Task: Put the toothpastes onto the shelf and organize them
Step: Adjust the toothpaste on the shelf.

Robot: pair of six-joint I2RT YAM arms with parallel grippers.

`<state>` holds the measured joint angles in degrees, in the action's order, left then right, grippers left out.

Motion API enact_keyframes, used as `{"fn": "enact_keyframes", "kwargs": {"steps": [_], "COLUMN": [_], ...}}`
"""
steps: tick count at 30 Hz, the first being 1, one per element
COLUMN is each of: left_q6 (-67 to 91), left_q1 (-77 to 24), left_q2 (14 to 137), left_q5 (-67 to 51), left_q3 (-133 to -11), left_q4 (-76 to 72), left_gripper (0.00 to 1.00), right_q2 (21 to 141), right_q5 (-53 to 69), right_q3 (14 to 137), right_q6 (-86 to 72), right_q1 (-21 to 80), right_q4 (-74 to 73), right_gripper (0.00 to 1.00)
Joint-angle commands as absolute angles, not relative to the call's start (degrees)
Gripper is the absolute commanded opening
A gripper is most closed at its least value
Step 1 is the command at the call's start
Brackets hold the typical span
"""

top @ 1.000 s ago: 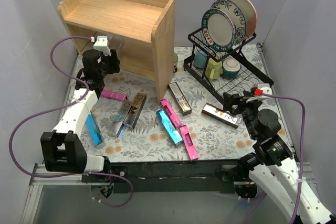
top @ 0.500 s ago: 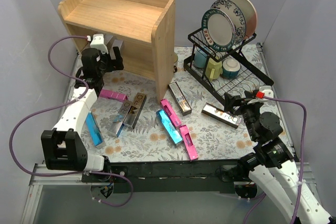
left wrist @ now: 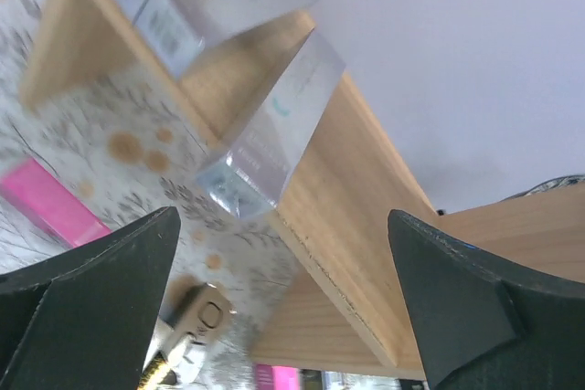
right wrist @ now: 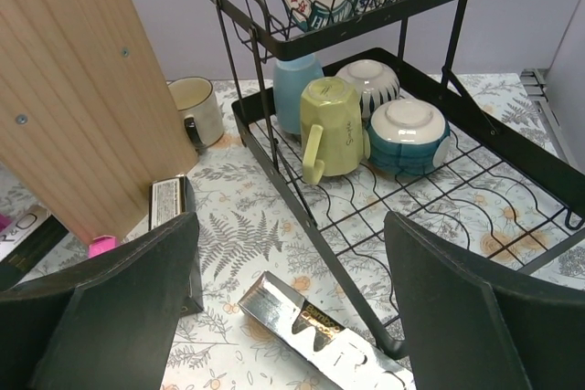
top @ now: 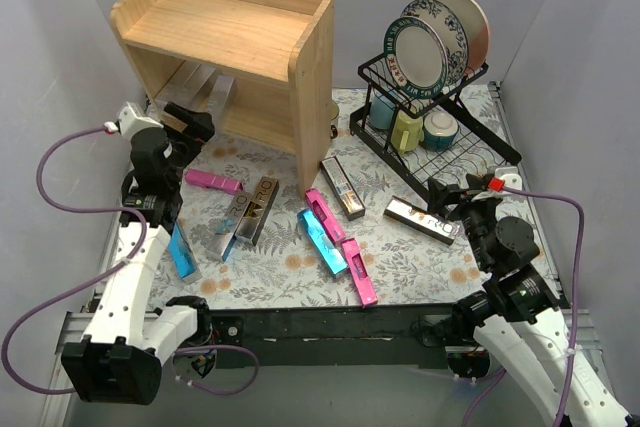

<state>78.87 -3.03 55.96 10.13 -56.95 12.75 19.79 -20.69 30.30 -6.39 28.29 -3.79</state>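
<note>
We see a black wire dish rack (top: 468,152) on the floral desk (top: 420,257), with plates (top: 422,55) upright on top, a yellow mug (right wrist: 336,125), a blue cup (right wrist: 297,89) and two bowls (right wrist: 409,134) below, and a cream mug (right wrist: 194,107) beside it.

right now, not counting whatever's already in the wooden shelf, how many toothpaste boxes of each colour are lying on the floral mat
pink cartons: 3
blue cartons: 2
silver lettered cartons: 2
dark brown-gold cartons: 2
total on the floral mat: 9

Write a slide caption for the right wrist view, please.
Open right claw hovers above a silver toothpaste carton beside the dish rack.
</note>
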Motion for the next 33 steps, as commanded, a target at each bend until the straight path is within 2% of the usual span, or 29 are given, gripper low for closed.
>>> {"fn": "enact_keyframes", "kwargs": {"steps": [1,11,17,24,28,31,33], "left_q6": [94.2,103.7,106.4,108.0,109.0,109.9,110.0], "left_q1": [-1.6,2.9,4.4,4.5,4.6,4.6,4.7], "left_q2": [55.2,59.2,63.6,67.1,67.9,68.6,68.8], "left_q5": [8.0,1.3,-2.3,-6.2,-7.0,-8.0,-7.6], "left_q3": [-49.6,-42.0,-40.5,-40.4,-40.2,-40.3,-40.3], "left_q4": [8.5,-9.5,-15.0,-19.5,-20.7,-21.1,-20.6], "left_gripper": [0.98,0.98,0.97,0.87,0.76,0.72,0.65], "right_q2": [19.0,17.8,17.7,17.7,17.7,17.7,17.7], "right_q5": [-20.7,-20.0,-19.6,-19.2,-19.1,-19.2,-19.2], "right_q3": [30.0,29.3,28.7,28.2,28.0,28.0,27.9], "right_q6": [-5.8,-5.0,-4.8,-4.7,-4.6,-4.4,-4.4], "right_q1": [28.7,28.9,29.0,29.2,29.3,29.4,29.3], "right_q4": [-0.6,-0.7,-0.5,-0.5,-0.5,-0.5,-0.5], "right_gripper": [0.90,0.90,0.90,0.89,0.89,0.89,0.89]}}
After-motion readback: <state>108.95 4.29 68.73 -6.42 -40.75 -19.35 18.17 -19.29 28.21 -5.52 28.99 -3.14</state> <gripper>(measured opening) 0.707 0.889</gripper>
